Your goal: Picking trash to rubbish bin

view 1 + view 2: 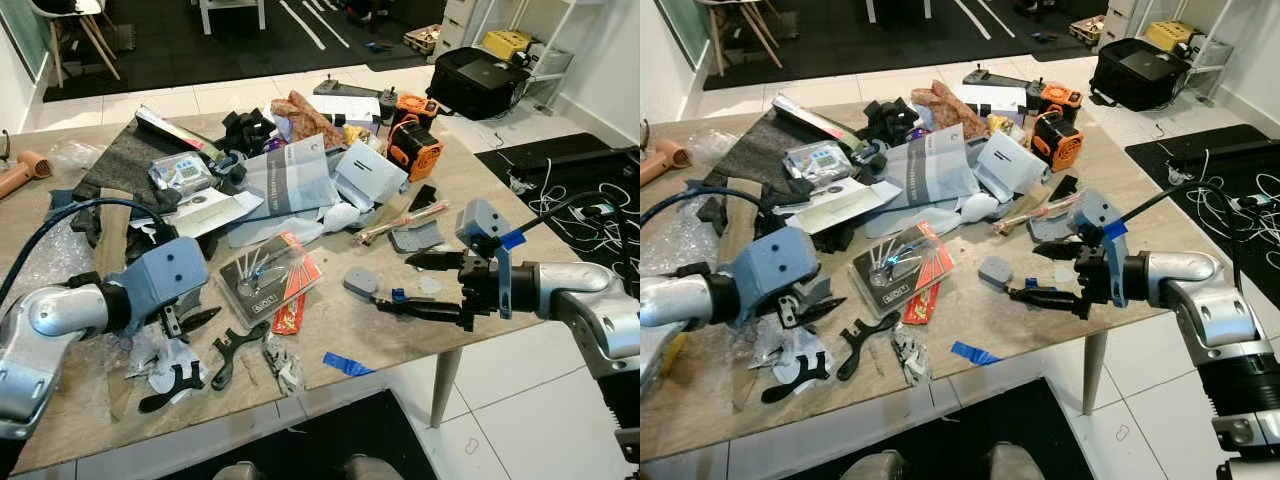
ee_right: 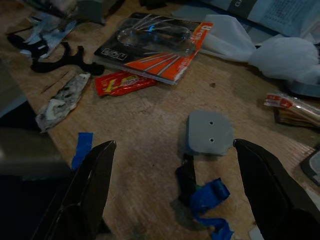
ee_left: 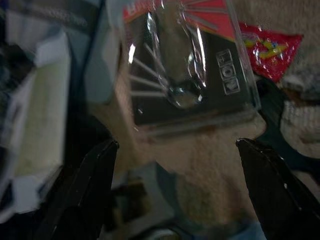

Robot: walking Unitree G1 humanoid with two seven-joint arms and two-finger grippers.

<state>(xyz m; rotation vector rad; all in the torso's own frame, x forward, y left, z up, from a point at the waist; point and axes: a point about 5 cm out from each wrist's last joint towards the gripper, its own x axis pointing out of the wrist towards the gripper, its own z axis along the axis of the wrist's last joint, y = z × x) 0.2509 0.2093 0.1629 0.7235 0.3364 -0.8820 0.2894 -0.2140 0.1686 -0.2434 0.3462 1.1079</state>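
Observation:
The wooden table (image 1: 400, 340) is littered with scraps. My right gripper (image 1: 392, 281) hovers open just above its right front part. A crumpled blue tape scrap (image 2: 210, 197) on a small black piece lies between its fingers, with a flat grey plastic piece (image 2: 210, 132) just beyond. A red wrapper (image 2: 120, 82), a crumpled silver wrapper (image 2: 62, 102) and a blue tape strip (image 1: 347, 364) lie further left. My left gripper (image 3: 176, 144) is open low over the table's left front, pointing at a clear blister pack (image 3: 185, 65) with an orange-and-black card.
Black plastic brackets (image 1: 235, 355) lie by the left gripper. Papers, grey bags and an orange device (image 1: 415, 148) crowd the table's far half. Bubble wrap covers the left end. On the floor are a black case (image 1: 478, 80) and tangled cables (image 1: 600, 215) to the right.

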